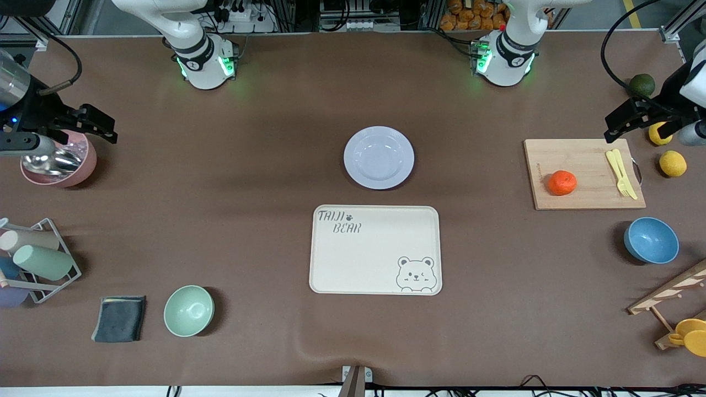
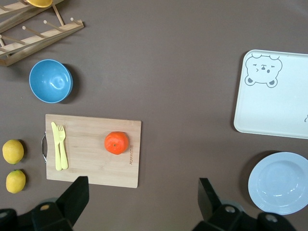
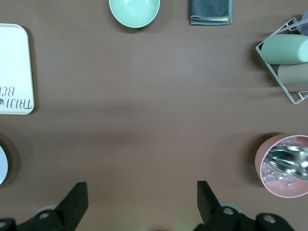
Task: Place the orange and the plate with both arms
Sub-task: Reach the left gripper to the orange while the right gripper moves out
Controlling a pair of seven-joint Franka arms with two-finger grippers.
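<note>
The orange (image 1: pixel 562 182) sits on a wooden cutting board (image 1: pixel 590 190) toward the left arm's end of the table. It also shows in the left wrist view (image 2: pixel 117 143). The pale plate (image 1: pixel 379 157) lies at mid-table, farther from the front camera than the cream bear tray (image 1: pixel 375 250). The plate also shows in the left wrist view (image 2: pixel 281 183). My left gripper (image 1: pixel 615 125) is open and empty, up over the table beside the board, apart from the orange; its jaws stand wide (image 2: pixel 143 192). My right gripper (image 1: pixel 107 128) is open and empty over the table beside a pink bowl (image 1: pixel 60 160); the right wrist view (image 3: pixel 142 195) shows bare mat under it.
A yellow fork and knife (image 1: pixel 621 172) lie on the board. Two lemons (image 1: pixel 672 163), a dark green fruit (image 1: pixel 642 84), a blue bowl (image 1: pixel 651 240) and a wooden rack (image 1: pixel 670 292) are at the left arm's end. A green bowl (image 1: pixel 188 310), grey cloth (image 1: pixel 119 318) and cup rack (image 1: pixel 38 259) are at the right arm's end.
</note>
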